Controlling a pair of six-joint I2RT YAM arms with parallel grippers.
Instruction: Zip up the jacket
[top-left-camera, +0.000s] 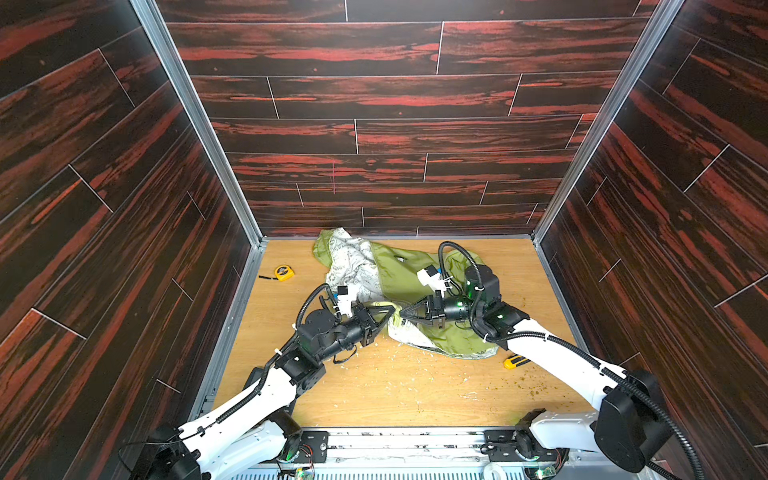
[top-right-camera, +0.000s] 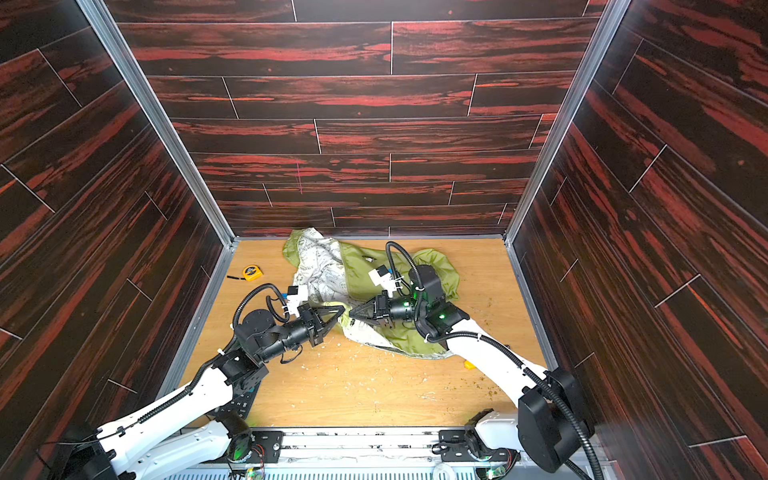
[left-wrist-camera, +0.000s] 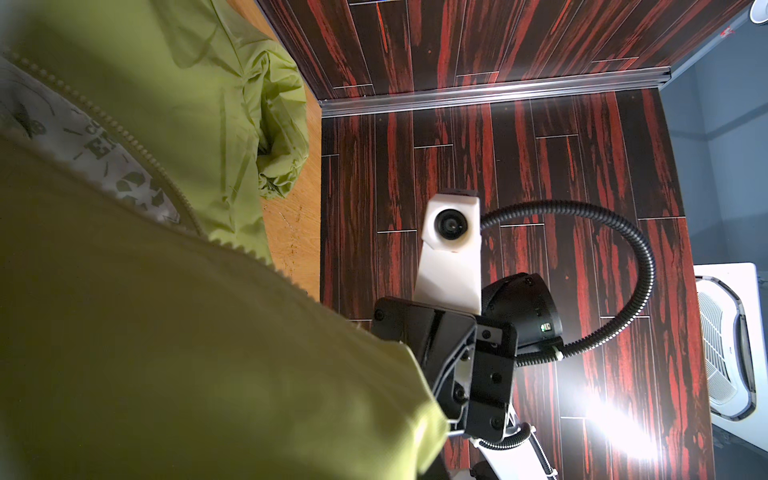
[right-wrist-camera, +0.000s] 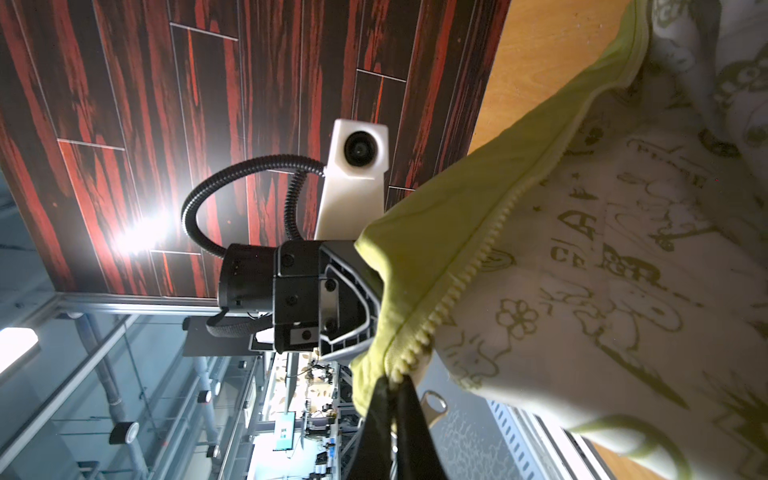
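The lime-green jacket (top-left-camera: 401, 276) lies crumpled on the wooden table, its white printed lining (top-left-camera: 361, 266) turned up at the back left. In both top views my two grippers meet tip to tip at its lower front edge. My left gripper (top-left-camera: 390, 311) is shut on the jacket's green hem, and fabric (left-wrist-camera: 166, 332) covers its jaws in the left wrist view. My right gripper (right-wrist-camera: 392, 401) is shut on the bottom end of the zipper teeth (right-wrist-camera: 453, 291). A metal pull tab (right-wrist-camera: 434, 405) hangs just beside its fingers. The zipper is unjoined along the part that shows.
A yellow tape measure (top-left-camera: 284, 272) lies at the table's back left. A yellow utility knife (top-left-camera: 515, 362) sits under my right arm. Pale crumbs (top-left-camera: 415, 365) are scattered in front of the jacket. Dark wood-patterned walls enclose three sides.
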